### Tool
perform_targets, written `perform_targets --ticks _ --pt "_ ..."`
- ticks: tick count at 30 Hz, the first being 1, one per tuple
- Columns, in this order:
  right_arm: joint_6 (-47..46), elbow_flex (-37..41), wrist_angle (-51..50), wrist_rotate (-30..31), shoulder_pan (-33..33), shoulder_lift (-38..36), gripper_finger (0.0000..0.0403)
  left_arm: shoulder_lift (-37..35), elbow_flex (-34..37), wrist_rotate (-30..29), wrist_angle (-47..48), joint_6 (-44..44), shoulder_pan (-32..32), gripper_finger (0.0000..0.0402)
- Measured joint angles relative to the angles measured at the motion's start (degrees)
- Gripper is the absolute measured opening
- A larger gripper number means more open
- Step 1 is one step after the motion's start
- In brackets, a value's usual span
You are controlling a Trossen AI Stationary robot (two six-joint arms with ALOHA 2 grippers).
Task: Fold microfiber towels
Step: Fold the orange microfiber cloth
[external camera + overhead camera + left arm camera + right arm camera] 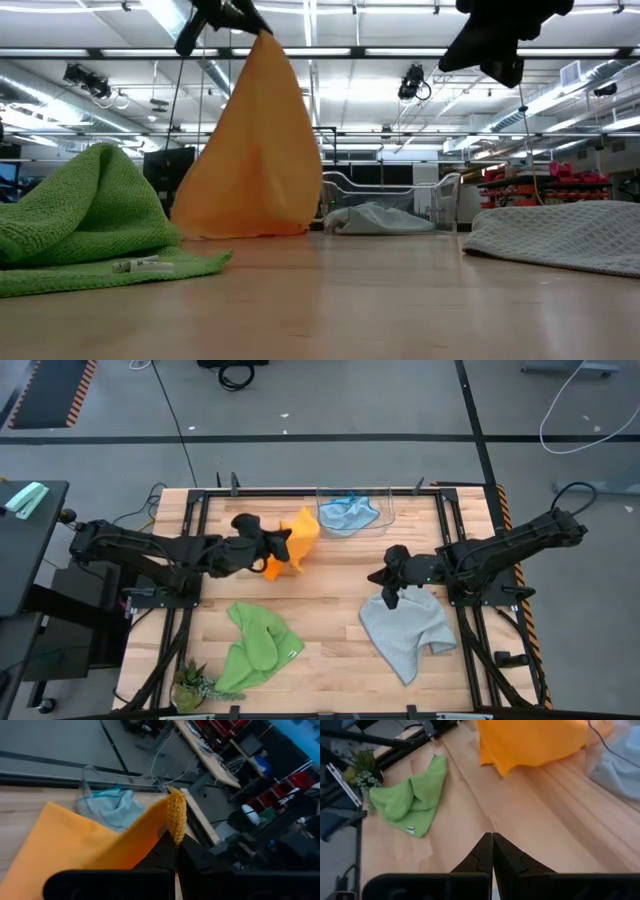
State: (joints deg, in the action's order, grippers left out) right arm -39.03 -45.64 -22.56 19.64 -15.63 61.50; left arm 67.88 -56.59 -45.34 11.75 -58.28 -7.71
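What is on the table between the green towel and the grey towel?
Nothing: in the high view only bare wooden table separates the green towel from the grey towel. The low view agrees.

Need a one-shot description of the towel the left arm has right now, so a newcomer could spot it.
On the wooden table, look a little left of the middle, just left of the clear bin holding the light blue towel. The yellow-orange towel hangs there from the shut left gripper, its bottom edge resting on the wood. It is the only towel lifted; the green and grey towels lie on the table.
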Motion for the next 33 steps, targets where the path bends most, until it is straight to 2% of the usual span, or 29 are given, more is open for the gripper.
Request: perform_targets --ticks 5,10,20,26,33 --pt "5.43 0.01 7.18 -1.84 0.56 4.07 0.002 1.32 -1.28 0.17 -2.34 0.89 0.03 0.0008" --pt "10.53 0.01 15.25 -6.46 3.87 10.32 0.0043 4.86 -3.53 1.14 -3.22 3.2 0.03 0.0008" --pt "7.24 -0.17 28.17 -8.61 10.82 19.17 0.0118 7.87 -4.25 2.01 -6.6 4.12 0.53 0.0008" --pt "6.32 -4.76 27.98 -8.71 11.14 25.04 0.0142 7.89 -4.24 2.08 -11.21 6.67 0.53 0.0008" --pt "9.37 -14.61 25.55 -8.57 11.16 33.2 0.0135 7.89 -4.19 2.08 -13.86 8.49 0.53 0.0008"
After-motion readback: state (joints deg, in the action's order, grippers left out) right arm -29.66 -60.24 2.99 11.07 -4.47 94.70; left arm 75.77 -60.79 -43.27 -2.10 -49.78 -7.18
